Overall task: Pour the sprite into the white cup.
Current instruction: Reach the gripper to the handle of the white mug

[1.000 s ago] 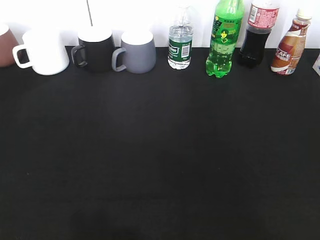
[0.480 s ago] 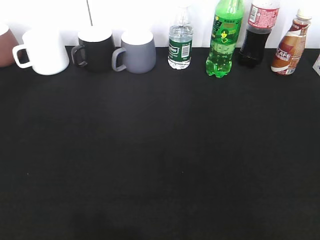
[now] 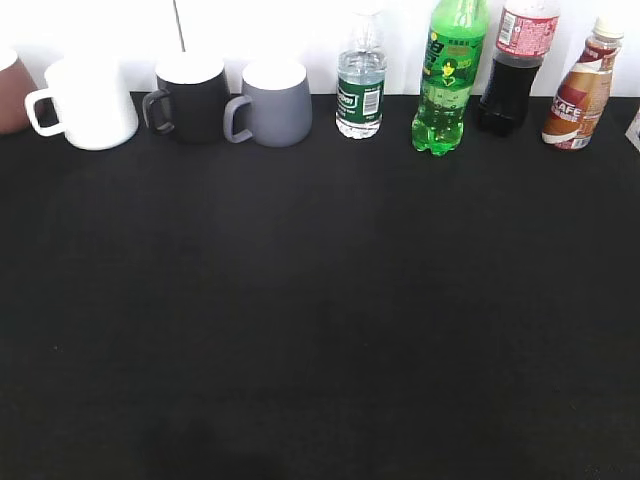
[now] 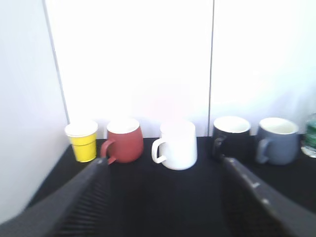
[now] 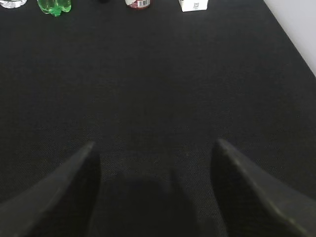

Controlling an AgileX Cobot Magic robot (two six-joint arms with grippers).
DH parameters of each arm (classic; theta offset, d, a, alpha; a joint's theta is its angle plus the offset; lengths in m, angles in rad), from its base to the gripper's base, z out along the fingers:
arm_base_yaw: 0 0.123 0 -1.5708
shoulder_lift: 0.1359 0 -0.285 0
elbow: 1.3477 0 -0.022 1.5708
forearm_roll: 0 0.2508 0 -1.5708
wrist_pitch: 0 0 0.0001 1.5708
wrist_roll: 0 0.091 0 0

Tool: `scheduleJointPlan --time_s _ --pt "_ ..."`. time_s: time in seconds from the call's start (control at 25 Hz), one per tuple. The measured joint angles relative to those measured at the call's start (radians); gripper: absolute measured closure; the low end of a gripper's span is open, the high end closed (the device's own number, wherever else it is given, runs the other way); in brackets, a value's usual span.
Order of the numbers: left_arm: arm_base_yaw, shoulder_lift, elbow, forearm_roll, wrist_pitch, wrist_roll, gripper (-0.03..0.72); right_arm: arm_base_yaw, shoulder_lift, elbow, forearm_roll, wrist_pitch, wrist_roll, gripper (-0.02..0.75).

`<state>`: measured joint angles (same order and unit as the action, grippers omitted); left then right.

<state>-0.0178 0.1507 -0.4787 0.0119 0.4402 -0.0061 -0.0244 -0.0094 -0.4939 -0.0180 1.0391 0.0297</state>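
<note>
A: Where is the sprite [image 3: 447,75]?

B: Upright at the back edge of the black worktop [image 3: 320,300], between a small clear water bottle [image 3: 361,80] and a dark cola bottle [image 3: 515,70]. The right wrist view catches only its green base, far ahead and to the left of the right hand [image 5: 155,148].

A: And that hand?

B: Its fingers are spread wide with nothing between them, well above bare worktop.

A: The white cup [image 3: 88,102]?

B: Third from the left in the back row, handle to the left, just beside a black mug [image 3: 190,97]. In the left wrist view it stands straight ahead of the left hand [image 4: 163,168], well apart from it, and that hand is also parted and empty.
</note>
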Motion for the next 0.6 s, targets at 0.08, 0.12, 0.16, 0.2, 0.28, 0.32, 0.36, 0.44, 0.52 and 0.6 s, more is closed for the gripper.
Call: scheduleJointPlan --time_s 0.08,0.12,0.16,0.2,0.28,0.32,0.36,0.44,0.52,0.6 --pt "0.000 0.167 0.122 -0.005 -0.324 0.000 0.134 0.000 0.000 0.000 0.000 0.000 0.000 0.218" --pt "0.000 0.269 0.164 0.004 -0.480 0.000 0.134 0.000 0.000 0.000 0.000 0.000 0.000 0.218" --pt "0.000 0.403 0.177 0.004 -0.603 0.000 0.133 0.000 0.000 0.000 0.000 0.000 0.000 0.218" --pt "0.000 0.543 0.181 -0.012 -0.727 0.000 0.134 0.000 0.000 0.000 0.000 0.000 0.000 0.218" --pt "0.000 0.880 0.181 -0.125 -1.015 0.000 0.145 0.000 0.000 0.000 0.000 0.000 0.000 0.218" --pt "0.000 1.034 0.174 -0.147 -1.131 0.000 0.162 0.000 0.000 0.000 0.000 0.000 0.000 0.218" --pt "0.000 1.171 0.153 -0.142 -1.213 0.000 0.185 0.000 0.000 0.000 0.000 0.000 0.000 0.218" --pt "0.000 1.389 0.070 -0.108 -1.301 0.000 0.201 0.000 0.000 0.000 0.000 0.000 0.000 0.218" --pt "0.000 1.517 -0.044 -0.103 -1.305 0.000 0.205 0.000 0.000 0.000 0.000 0.000 0.000 0.218" --pt "0.000 1.623 -0.188 -0.119 -1.284 0.000 0.207 0.000 0.000 0.000 0.000 0.000 0.000 0.218"
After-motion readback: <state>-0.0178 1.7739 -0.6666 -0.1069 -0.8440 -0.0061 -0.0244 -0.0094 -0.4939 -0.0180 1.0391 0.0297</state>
